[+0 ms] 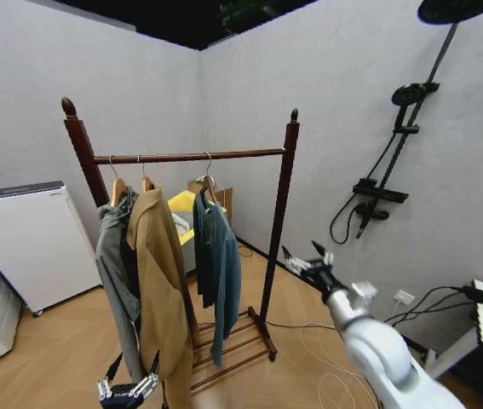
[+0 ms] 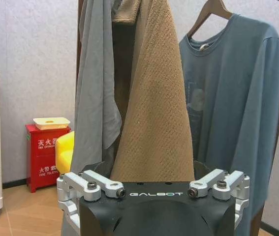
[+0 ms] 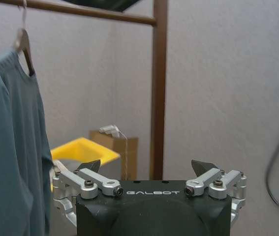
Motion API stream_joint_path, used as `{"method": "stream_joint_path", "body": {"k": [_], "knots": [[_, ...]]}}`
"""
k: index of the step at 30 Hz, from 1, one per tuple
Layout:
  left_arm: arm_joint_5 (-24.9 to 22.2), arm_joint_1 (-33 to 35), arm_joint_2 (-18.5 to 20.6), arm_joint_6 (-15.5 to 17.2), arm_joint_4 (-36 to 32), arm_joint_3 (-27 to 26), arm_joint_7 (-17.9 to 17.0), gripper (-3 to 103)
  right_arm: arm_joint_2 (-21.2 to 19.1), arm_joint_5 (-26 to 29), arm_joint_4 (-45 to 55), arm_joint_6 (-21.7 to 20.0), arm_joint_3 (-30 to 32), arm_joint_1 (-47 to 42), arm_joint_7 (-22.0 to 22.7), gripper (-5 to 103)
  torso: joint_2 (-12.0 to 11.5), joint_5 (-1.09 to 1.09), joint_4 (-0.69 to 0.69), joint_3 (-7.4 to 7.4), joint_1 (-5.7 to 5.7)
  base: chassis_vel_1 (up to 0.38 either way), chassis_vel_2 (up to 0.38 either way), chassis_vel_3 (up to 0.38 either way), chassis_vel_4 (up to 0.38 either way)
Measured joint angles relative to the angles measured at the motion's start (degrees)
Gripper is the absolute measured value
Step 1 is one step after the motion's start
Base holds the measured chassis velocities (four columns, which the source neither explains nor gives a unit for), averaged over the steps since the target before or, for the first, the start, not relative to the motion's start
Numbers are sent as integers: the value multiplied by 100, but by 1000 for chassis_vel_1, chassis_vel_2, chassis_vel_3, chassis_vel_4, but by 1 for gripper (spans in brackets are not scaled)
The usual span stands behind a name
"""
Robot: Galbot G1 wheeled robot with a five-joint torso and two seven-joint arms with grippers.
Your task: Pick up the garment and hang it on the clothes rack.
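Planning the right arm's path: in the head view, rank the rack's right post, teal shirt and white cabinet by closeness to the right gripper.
From the right gripper:
1. Right post, just to its left.
2. Teal shirt, further left on the rod.
3. White cabinet, far left by the wall.

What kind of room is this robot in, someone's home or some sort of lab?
Probably a mock-up home or test room, not a lived-in one: a dark reddish-brown wooden clothes rack stands near a black wall shower pole, loose cables trail across the wood floor, and a red fire-extinguisher box sits by the wall.

3 hung garments (image 1: 217, 256) (perhaps 3 hangers), 1 rack (image 1: 285, 187)
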Motion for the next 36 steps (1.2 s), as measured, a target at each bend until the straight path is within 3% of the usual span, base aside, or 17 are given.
{"method": "stream_joint_path", "body": {"k": [4, 13, 36], "knots": [[0, 0, 0, 0, 0, 0, -1, 100, 567, -364, 42, 594, 98, -1382, 23, 100, 0, -2, 0, 0, -1, 0, 0, 0, 0], [0, 0, 0, 0, 0, -1, -2, 100, 1075, -897, 360, 750, 13, -2072, 45, 100, -1, -2, 2, 1, 1, 0, 0, 0, 0], [0, 0, 0, 0, 0, -1, -1, 100, 1128, -1037, 337, 736, -44, -2005, 20, 100, -2, 0, 3, 1, 2, 0, 0, 0, 0]]}}
